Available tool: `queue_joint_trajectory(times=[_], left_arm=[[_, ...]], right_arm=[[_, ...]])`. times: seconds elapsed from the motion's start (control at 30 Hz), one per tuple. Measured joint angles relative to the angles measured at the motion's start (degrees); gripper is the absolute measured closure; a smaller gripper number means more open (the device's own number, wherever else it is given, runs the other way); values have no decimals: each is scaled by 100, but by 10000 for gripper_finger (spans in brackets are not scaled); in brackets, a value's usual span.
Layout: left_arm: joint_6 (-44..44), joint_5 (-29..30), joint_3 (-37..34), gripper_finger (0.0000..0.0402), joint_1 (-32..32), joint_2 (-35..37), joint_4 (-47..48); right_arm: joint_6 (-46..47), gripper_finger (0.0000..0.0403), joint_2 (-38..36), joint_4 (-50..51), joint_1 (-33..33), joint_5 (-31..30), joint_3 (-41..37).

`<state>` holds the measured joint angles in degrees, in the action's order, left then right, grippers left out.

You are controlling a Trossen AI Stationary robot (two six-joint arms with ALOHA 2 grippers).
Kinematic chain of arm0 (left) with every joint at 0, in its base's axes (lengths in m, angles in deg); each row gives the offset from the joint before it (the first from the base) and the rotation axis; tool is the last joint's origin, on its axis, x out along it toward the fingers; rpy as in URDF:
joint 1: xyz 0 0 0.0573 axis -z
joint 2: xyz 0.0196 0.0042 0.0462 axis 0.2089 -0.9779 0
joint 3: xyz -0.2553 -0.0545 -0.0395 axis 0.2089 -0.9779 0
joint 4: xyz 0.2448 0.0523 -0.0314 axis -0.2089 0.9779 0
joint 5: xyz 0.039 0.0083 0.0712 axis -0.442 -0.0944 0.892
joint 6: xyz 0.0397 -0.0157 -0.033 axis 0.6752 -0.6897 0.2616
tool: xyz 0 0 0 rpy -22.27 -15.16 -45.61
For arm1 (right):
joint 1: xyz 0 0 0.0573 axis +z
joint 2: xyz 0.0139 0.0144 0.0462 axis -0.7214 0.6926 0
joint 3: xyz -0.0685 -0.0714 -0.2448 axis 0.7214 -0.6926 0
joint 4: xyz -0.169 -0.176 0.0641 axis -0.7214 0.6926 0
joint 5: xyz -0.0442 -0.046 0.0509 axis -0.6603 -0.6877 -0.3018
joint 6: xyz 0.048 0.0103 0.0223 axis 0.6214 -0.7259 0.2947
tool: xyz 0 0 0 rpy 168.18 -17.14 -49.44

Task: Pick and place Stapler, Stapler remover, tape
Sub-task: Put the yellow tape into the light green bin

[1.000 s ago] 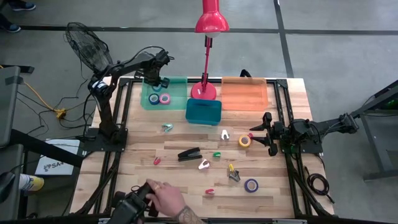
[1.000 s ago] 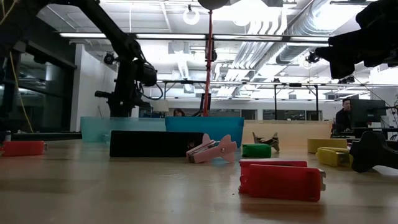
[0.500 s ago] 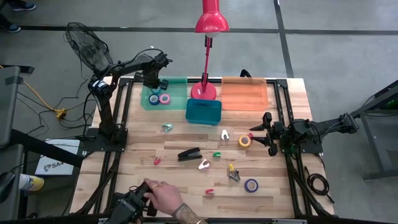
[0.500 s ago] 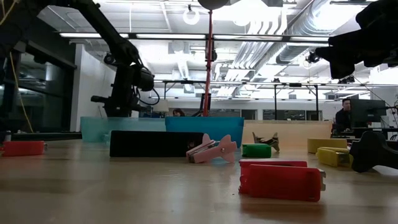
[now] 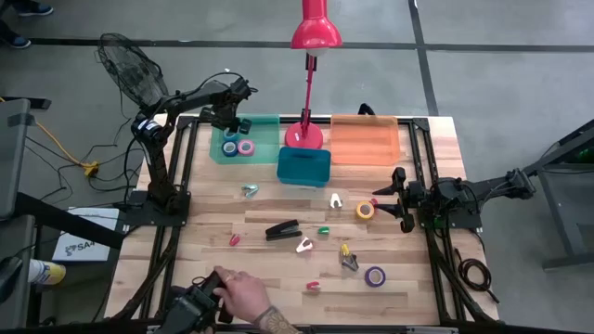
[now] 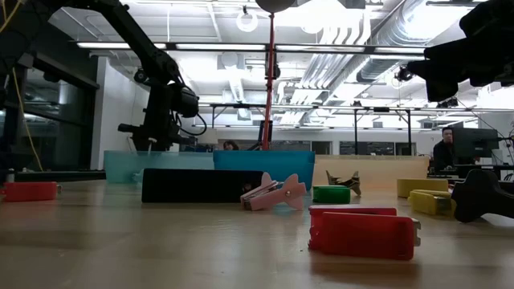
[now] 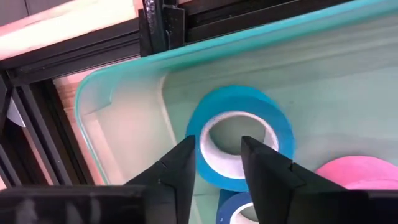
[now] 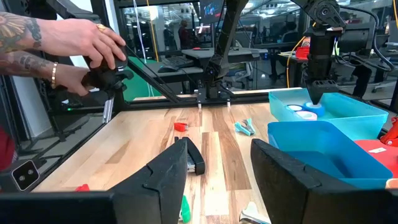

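Note:
My left gripper (image 7: 214, 155) points down into the teal bin (image 5: 264, 139) at the table's far left, fingers open. Below it a light-blue tape roll (image 7: 273, 124) lies flat in the bin beside a dark-blue roll (image 7: 233, 211) and a pink roll (image 7: 354, 177). One finger is over the roll's hole, the other outside its wall. The black stapler (image 5: 282, 229) lies mid-table. A yellow tape roll (image 5: 366, 210) and a purple one (image 5: 375, 276) lie to the right. Several small stapler removers, such as a white one (image 5: 335, 199), lie scattered. My right gripper (image 5: 401, 199) waits open and level at the right. My left gripper comes from above with the near wall of the light-blue roll (image 7: 202, 140) between its open fingers. The roll lies flat on the bin's floor. Whether either finger touches it, I cannot tell.
A blue bin (image 5: 303, 165) and an orange bin (image 5: 365, 139) stand at the far edge, with a red lamp's base (image 5: 304, 136) behind the blue one. A person's hand (image 5: 239, 293) holds a dark device at the near edge. Bare wood lies at the near right.

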<state>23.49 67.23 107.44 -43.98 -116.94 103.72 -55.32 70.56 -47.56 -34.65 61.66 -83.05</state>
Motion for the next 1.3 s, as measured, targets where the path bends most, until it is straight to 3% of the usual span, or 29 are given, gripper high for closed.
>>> queue_joint_trajectory(times=[0.4, 0.83, 1.13, 1.2, 1.3], left_arm=[[598, -11, -2, 263, 17, 748, -81], [1781, -1894, 0, 263, 354, 2068, -861], [2188, -2430, 0, 263, 1082, 2561, -922], [2117, -2494, -2, 263, 1263, 2617, -905], [1827, -2502, -2, 263, 1592, 2733, -871]], right_arm=[[2, 233, 0, 0, -1, 1, 0], [2, 233, 0, 0, -1, -1, 0], [2, 233, 0, 0, 2, -1, 0], [2, 233, -2, 41, -1, 226, 0], [2, 233, 3, 156, 0, 1120, 0]])
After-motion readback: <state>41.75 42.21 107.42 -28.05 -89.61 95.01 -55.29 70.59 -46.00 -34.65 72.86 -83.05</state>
